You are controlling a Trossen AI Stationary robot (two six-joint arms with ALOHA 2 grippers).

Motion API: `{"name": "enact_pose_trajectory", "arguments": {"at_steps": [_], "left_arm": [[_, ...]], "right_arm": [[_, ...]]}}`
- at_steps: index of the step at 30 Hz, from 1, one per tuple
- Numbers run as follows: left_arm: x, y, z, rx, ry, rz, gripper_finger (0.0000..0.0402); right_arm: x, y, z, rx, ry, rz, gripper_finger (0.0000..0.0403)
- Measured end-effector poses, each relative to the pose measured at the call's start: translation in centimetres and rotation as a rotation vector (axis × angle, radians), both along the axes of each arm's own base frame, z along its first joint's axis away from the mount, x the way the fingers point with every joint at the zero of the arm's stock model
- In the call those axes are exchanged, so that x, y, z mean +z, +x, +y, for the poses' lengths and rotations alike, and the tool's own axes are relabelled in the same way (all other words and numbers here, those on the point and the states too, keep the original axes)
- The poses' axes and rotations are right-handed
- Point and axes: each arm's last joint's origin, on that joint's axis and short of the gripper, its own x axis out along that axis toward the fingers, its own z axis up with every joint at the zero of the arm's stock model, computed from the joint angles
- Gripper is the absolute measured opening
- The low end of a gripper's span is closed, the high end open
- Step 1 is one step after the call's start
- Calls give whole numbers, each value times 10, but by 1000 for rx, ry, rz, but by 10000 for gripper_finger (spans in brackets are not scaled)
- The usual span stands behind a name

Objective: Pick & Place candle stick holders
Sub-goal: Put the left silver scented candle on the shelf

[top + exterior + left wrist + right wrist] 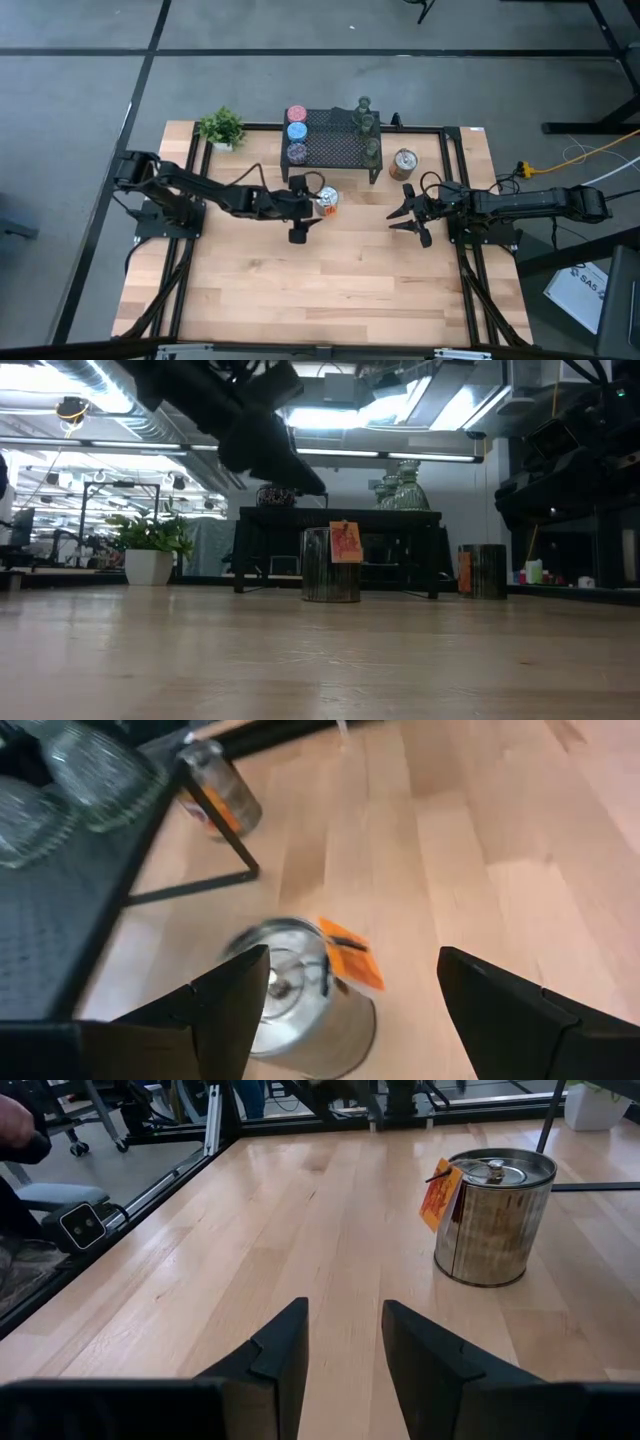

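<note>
only the high view shows all the holders at once: pink (296, 114), blue (297, 131) and purple (297, 151) in a row on the black mesh stand (335, 146), 3 clear greenish glass ones (367, 125) along the stand's other end, 1 silver-and-orange holder (404, 163) on the table (330, 270) just beside the stand, and a second silver-and-orange holder (327, 201) in front of the stand. the left wrist view shows the left gripper (345, 1005) part open above and just short of that second holder, tag facing out, fingers not touching it. the left arm reaches across to the stand's front. the right gripper (415, 213), parted, hovers near the stand's corner. in the low view the pink and blue holders are hidden behind the arm; the potted plant (150, 545) stands beside the stand.
</note>
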Motion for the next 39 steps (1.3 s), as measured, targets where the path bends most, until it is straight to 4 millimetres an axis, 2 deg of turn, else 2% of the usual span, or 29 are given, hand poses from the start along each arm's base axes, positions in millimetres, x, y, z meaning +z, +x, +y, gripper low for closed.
{"name": "enact_pose_trajectory", "arguments": {"at_steps": [4,11,15,21,31,39], "left_arm": [[-9,7,1,22,19,77,285],[-7,32,1,13,26,311,285],[0,44,-1,8,62,385,285],[10,52,-3,3,67,380,278],[9,51,6,49,23,385,229],[8,50,10,71,-13,396,209]], "right_arm": [[0,0,0,0,0,0,132],[0,0,0,0,0,0,132],[0,0,0,0,0,0,132],[0,0,0,0,0,0,132],[0,0,0,0,0,1,132],[0,0,0,0,0,0,132]]}}
